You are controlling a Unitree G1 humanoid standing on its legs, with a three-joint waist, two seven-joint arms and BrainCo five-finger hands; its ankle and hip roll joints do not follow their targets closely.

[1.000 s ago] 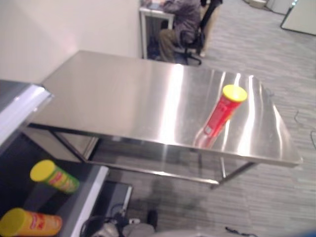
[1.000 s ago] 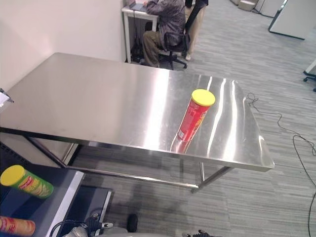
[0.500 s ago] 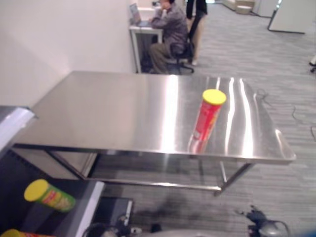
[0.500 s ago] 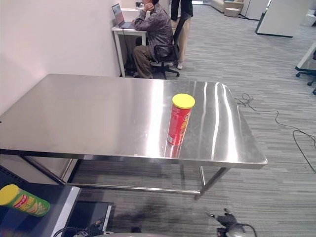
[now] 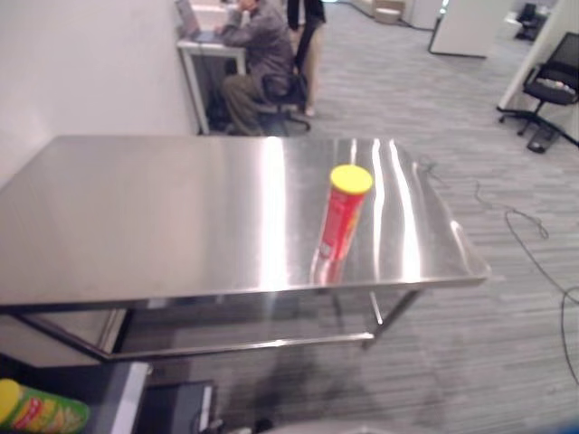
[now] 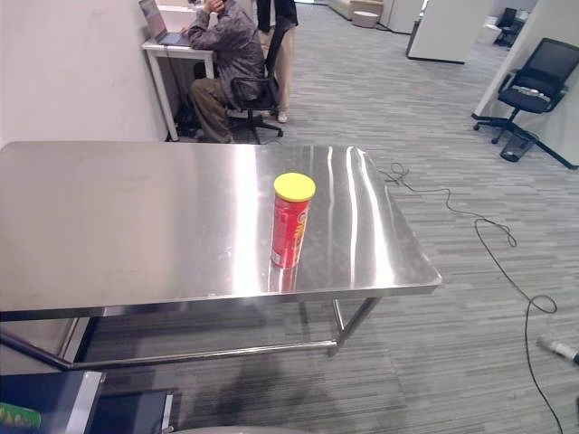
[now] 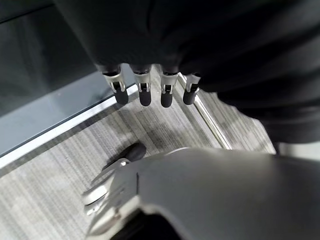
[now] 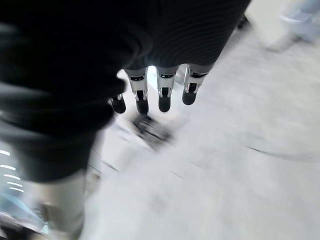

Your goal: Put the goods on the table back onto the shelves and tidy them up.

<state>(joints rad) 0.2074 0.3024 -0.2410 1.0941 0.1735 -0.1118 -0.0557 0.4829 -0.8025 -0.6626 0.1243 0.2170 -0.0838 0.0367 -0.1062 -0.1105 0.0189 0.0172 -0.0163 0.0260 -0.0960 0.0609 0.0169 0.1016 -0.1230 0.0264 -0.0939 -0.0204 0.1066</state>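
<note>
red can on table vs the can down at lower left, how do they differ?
The red can stands upright on the steel table; the green can stands upright on the shelf below. The red can shows whole; the green can is cut off at the picture's edge. Both are tube-shaped with yellow lids.

You had a long stainless-steel desk (image 6: 136, 226) in front of you, its top bright with streaks of reflected light and standing on a metal frame with a low crossbar. One thing stood on it: a red canister with a yellow lid (image 6: 290, 222), upright (leaning slightly in the left eye view), toward the right end and nearer the front edge than the back, its reflection showing in the steel at its base. Grey striped carpet floor (image 6: 425, 362) lay under and around the desk. At the lower left, a shelf edge (image 5: 127, 398) showed, with a green canister with a yellow lid (image 5: 36, 411) standing upright there.
</note>
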